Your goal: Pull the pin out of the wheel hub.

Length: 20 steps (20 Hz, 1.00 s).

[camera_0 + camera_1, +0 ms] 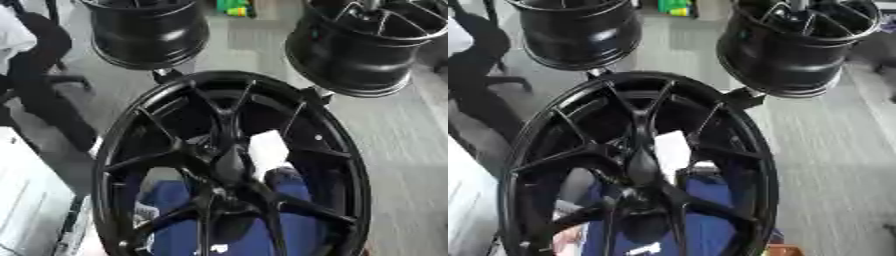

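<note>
A large black wheel hub (229, 165) fills the middle and lower part of both eye views, its face turned toward the camera and its thin spokes running from a dark centre (229, 162) out to the rim. No pin can be made out on it; the centre is only a dark, blurred shape. Neither of the robot's hands shows in either view, so whether they are open or closed is not seen, and places cannot be given relative to a hand. Through the spokes a white patch (267, 147) sits just right of the centre, and below it blue material (289, 220) spreads toward the lower edge. The hub's lower rim runs out of the bottom of both views. Beyond its upper rim two more black wheels stand, one at upper left (144, 32) and one at upper right (359, 45), the right one close to the hub's upper right edge. Grey floor (402, 135) lies open to the right of the hub, while a dark chair (44, 75) stands at the far left and a pale surface (26, 200) fills the lower left corner.
</note>
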Available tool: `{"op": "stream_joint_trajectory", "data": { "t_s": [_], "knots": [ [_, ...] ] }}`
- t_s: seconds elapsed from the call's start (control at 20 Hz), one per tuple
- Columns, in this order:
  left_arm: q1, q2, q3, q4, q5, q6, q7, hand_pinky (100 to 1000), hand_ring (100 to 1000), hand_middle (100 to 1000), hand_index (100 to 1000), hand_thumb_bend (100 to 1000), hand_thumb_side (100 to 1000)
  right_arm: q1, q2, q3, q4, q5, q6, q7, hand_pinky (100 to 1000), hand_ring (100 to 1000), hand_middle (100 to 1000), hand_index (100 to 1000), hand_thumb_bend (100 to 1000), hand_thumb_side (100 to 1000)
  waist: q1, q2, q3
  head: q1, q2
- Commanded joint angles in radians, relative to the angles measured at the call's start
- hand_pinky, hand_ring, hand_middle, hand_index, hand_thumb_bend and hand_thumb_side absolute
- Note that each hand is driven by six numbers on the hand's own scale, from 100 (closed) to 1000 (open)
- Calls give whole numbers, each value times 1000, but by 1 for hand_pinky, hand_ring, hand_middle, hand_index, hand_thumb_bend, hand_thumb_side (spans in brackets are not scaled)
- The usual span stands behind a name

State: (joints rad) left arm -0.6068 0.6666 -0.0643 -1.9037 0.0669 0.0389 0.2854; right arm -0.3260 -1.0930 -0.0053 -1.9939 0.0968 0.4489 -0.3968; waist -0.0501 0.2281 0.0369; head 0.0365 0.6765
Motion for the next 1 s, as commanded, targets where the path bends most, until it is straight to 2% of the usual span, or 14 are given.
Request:
{"op": "stream_joint_trajectory", "data": {
  "t_s": [0.05, 0.6, 0.75, 0.85, 0.9, 0.95, 1.0],
  "knots": [
    [-8, 11, 14, -16, 4, -1, 5, 653, 668, 574, 808, 104, 577, -14, -22, -10, -6, -5, 1, -2, 880, 820, 780, 843, 100, 100, 3, -20, 0, 2, 7],
    [-9, 11, 16, -16, 7, -2, 12, 653, 668, 572, 808, 106, 576, -21, -34, 1, -6, -4, 10, 16, 881, 831, 791, 855, 100, 100, 3, -21, -1, 0, 20],
    [-9, 12, 13, -15, 8, -1, 10, 652, 668, 571, 807, 102, 581, -13, -79, 36, -6, 28, 53, 97, 880, 851, 812, 871, 100, 100, 2, -20, 0, 0, 18],
    [-12, 12, 9, -12, 9, 0, 6, 652, 667, 571, 807, 100, 581, -7, -124, 81, -6, 61, 85, 194, 879, 866, 824, 880, 100, 100, 1, -19, 4, -3, 14],
    [-14, 13, 7, -12, 10, -1, 4, 652, 667, 571, 806, 105, 579, -8, -145, 106, -6, 80, 96, 251, 878, 873, 831, 884, 100, 145, 0, -18, 6, -6, 12],
    [-16, 13, 6, -11, 10, -1, 1, 652, 667, 571, 806, 101, 579, -12, -163, 127, -6, 99, 102, 304, 878, 873, 831, 884, 100, 145, 0, -18, 9, -8, 11],
    [-18, 13, 4, -11, 10, -1, -1, 652, 667, 570, 806, 100, 579, -17, -181, 150, -6, 116, 105, 355, 877, 881, 839, 888, 139, 212, -1, -17, 11, -11, 9]
  ]
}}
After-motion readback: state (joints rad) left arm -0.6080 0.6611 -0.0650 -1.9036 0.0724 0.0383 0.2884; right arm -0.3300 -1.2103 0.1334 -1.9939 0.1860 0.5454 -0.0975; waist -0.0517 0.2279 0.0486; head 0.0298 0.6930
